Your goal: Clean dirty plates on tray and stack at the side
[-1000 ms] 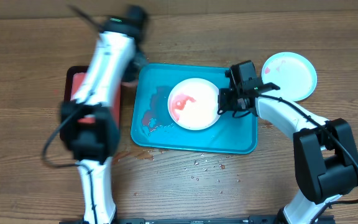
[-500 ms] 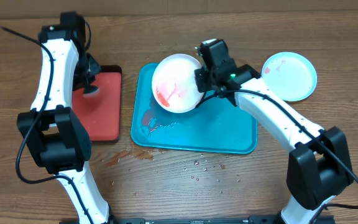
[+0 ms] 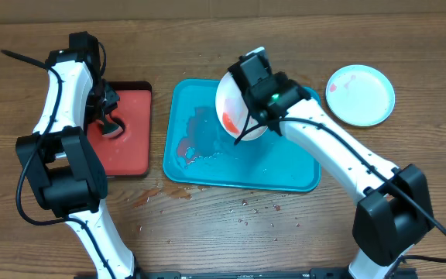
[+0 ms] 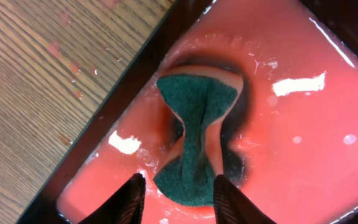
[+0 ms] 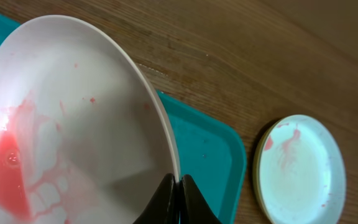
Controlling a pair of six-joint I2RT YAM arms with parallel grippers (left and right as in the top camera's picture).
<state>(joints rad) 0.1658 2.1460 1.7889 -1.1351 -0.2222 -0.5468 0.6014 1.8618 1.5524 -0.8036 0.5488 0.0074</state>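
Observation:
My right gripper is shut on the rim of the white plate and holds it tilted steeply above the teal tray. Red sauce runs down the plate's face, with the fingertips pinching its edge. The light blue plate lies on the table right of the tray, smeared red, on top of the yellow-green rimmed plate. My left gripper is open just above a green sponge on the red tray.
Red sauce and water pool on the left part of the teal tray. The red tray is wet and has a dark rim. Droplets lie on the wood in front of the teal tray.
My right gripper has tipped the white plate from nearly flat to steeply tilted and moved it right over the tray. My left gripper has lowered the sponge onto the red tray and opened.

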